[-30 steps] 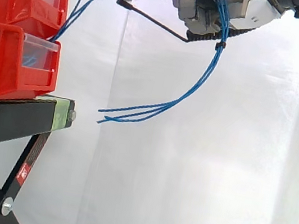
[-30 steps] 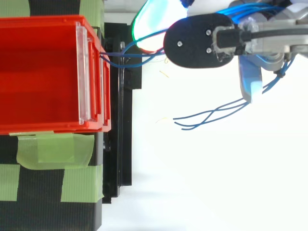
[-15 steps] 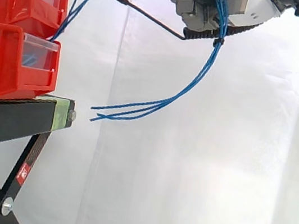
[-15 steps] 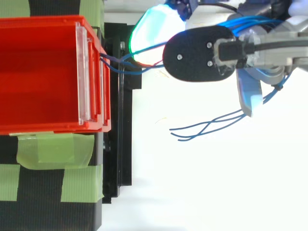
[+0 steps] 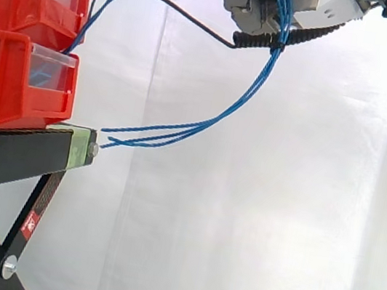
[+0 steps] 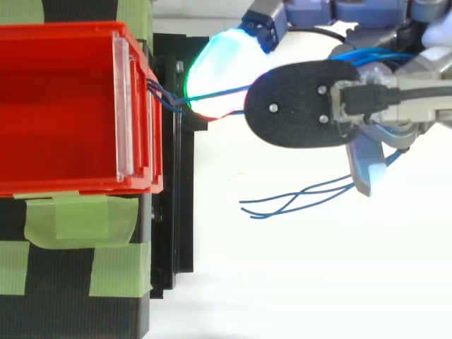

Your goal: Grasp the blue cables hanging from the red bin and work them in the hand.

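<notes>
Hand [image 5: 333,9] high near the bin [image 5: 5,78], fingers curled round the cables [image 5: 265,72], which run from the bin to the hand and trail loose ends to the stand's [image 5: 16,150] corner, where they could snag and slip from the grasp if pulled.

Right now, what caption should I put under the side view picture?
Robot hand grips blue cables running from the red bins, loose ends dangling beside the black stand.

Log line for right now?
hand: shut on thin blue cables | loose ends: hanging free beside black stand | origin: red plastic bin
</notes>
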